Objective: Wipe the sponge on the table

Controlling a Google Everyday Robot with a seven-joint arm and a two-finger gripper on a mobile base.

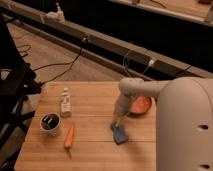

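Single arm (150, 90), white, reaches in from the right over the table (95, 147). Gripper (118, 123) points down, near the middle of the tabletop and slightly right of it. Fingers pressed together, tip touching the far end of the sponge (120, 135). Whether it pinches the pad or only bears down on it, cannot tell.

Sponge: blue, flat on the wood, lying at a slant, a little in front of the table's middle and in front of the orange bowl (142, 104) (bowl partly hidden behind the arm). Sponge and bowl apart.

Left half of the table: carrot (69, 137) lying roughly lengthwise toward the front edge, just beside a white cup (50, 123) with dark contents. Small bottle (65, 102) upright behind the cup, near the back-left part of the top. Carrot well apart from the sponge.

Big white robot body (185, 130) fills the right side. Behind the table: floor with black cables (70, 62), then a long dark bench (100, 42) running across the top.
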